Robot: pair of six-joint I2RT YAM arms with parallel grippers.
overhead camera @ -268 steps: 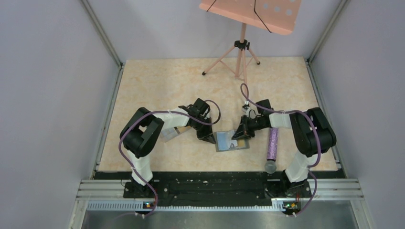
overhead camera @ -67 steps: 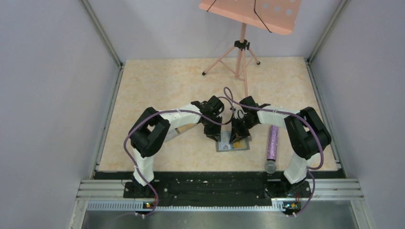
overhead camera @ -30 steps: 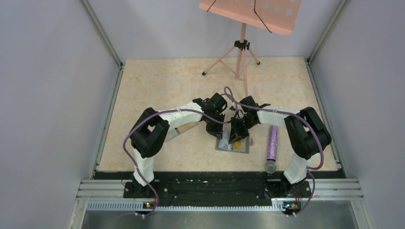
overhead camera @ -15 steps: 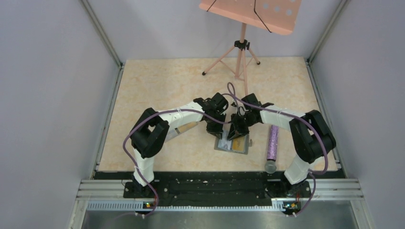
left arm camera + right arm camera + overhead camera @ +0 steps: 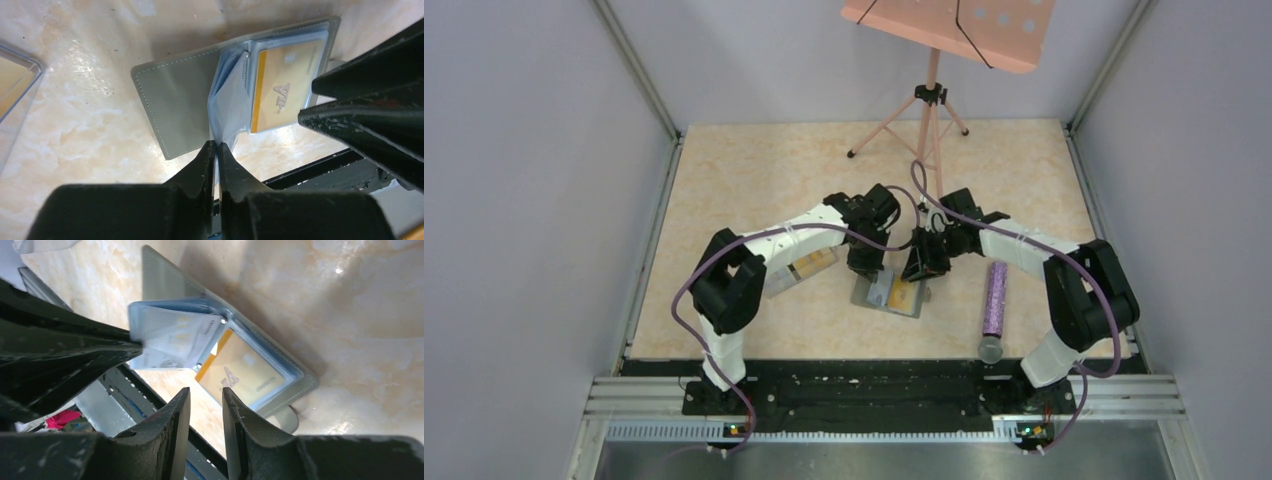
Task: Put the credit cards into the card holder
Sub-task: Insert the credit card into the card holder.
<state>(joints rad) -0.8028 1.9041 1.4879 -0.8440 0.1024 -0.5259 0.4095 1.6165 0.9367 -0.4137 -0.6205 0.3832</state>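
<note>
The card holder (image 5: 889,293) lies open on the table, grey cover down. A yellow credit card (image 5: 280,85) sits in its right clear pocket, also in the right wrist view (image 5: 245,372). My left gripper (image 5: 216,145) is shut on the edge of a clear pocket sleeve (image 5: 231,95) and holds it standing up from the spine. The top view shows it (image 5: 864,268) at the holder's far left edge. My right gripper (image 5: 206,392) is open by a narrow gap and empty, just above the carded pocket; from above it (image 5: 916,268) is at the holder's far right.
A clear plastic box (image 5: 802,270) with orange cards lies left of the holder; its corner shows in the left wrist view (image 5: 15,85). A purple tube (image 5: 995,300) lies to the right. A pink music stand (image 5: 934,90) is at the back. The table's black front edge (image 5: 320,165) is close.
The holder has slid left and turned a little. Both grippers rose a little; my left one now holds a sleeve raised, and my right one has drawn back off the pocket.
</note>
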